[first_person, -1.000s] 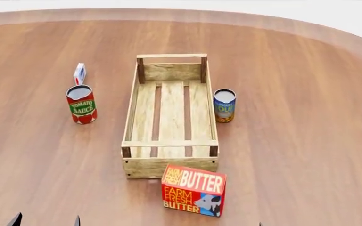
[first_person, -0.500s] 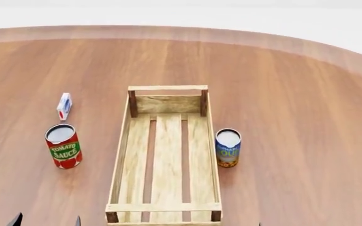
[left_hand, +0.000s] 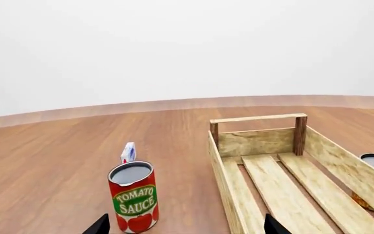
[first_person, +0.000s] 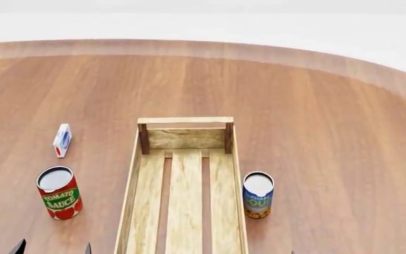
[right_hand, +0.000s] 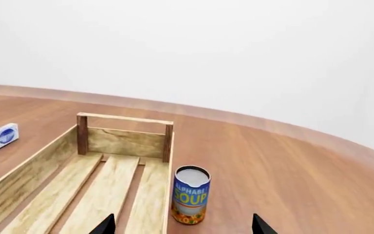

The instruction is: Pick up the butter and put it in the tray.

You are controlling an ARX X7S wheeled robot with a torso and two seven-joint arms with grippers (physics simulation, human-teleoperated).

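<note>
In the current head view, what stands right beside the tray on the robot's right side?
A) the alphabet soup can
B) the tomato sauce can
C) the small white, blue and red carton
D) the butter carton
A: the alphabet soup can stands close against the tray along its right wall, while the tomato sauce can and the small carton are on the left.
</note>
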